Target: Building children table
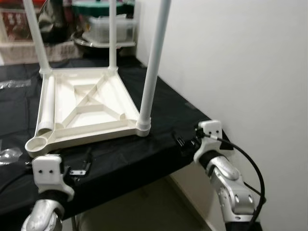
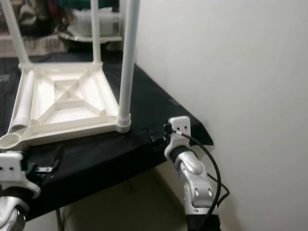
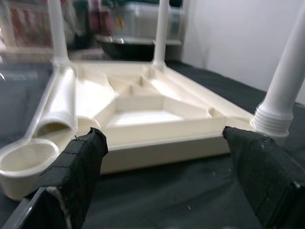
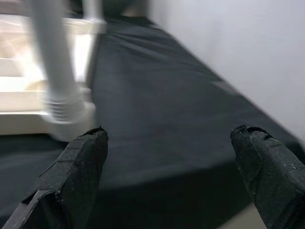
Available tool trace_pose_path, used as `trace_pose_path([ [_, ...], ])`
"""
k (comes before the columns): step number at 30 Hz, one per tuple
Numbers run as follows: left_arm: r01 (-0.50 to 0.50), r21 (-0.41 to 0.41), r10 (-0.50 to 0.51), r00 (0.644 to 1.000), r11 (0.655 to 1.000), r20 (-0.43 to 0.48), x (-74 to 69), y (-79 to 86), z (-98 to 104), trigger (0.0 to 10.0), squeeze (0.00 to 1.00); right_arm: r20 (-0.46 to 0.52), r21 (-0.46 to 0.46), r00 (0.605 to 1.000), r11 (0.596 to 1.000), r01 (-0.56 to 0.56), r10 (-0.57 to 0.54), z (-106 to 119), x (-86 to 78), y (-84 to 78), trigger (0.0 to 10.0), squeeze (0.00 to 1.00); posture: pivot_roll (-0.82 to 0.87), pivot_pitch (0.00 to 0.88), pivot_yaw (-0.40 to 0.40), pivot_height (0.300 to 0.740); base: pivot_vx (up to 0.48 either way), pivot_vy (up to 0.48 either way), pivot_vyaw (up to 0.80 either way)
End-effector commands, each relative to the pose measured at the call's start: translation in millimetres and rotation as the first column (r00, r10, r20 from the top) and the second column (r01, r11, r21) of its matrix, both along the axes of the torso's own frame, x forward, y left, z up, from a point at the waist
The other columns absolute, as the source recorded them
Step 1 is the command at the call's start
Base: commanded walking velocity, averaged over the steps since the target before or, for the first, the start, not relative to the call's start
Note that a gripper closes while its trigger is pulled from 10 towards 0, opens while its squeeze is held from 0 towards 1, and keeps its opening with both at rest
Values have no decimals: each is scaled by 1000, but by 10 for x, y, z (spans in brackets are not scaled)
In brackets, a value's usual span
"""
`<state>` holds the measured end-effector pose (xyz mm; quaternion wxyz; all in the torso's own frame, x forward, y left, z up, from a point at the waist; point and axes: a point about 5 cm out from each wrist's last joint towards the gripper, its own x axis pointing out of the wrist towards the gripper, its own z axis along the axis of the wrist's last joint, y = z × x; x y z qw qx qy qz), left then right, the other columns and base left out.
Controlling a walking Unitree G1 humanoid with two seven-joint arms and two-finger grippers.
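A cream plastic children's table top [image 1: 86, 108] lies upside down on a black-covered work surface [image 1: 144, 154], filling the centre-left of the head view. At the lower left, the left gripper [image 3: 164, 179] hovers at the near edge of the surface, its two black fingers [image 3: 78, 164] spread wide and holding nothing. Just ahead of it is an empty round corner socket [image 1: 38, 143], with a loose leg tube [image 1: 47, 103] lying inside the frame beside it. Three white legs stand upright in the other corners, the nearest one [image 1: 153, 67] rising right of centre. At the lower right, the right gripper [image 4: 169, 164] sits at the surface's corner beside a white wall [image 1: 240, 62], fingers wide apart and empty.
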<state>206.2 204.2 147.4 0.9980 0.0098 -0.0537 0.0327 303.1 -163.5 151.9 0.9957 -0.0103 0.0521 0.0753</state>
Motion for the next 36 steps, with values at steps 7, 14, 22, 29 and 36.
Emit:
trace_pose_path([
  [7,11,1,-11,1000,1000,-15,-106,-157,6,10000,0,-7,-45,993,992,120,-120,-24,-144,-93,10000,0,11,0,-106,740,0,0,0],
  [14,40,-23,-41,998,999,-38,-98,-198,-48,10000,0,60,-65,994,994,92,-88,43,-191,-22,10000,0,-36,0,-66,740,0,0,0],
  [22,156,-10,-156,987,988,-24,68,-328,-13,10000,0,110,-43,988,993,110,-105,135,-277,37,10000,0,-76,0,-8,740,0,0,0],
  [29,154,-34,-155,988,988,-29,39,-329,-25,10000,0,128,-63,989,995,76,-67,177,-281,107,10000,0,-79,0,-19,740,0,-134,229],
  [36,135,-51,-135,991,989,2,73,-315,16,10000,0,140,-34,989,998,49,-44,190,-250,142,10000,0,-63,0,-32,740,0,-402,659],
])
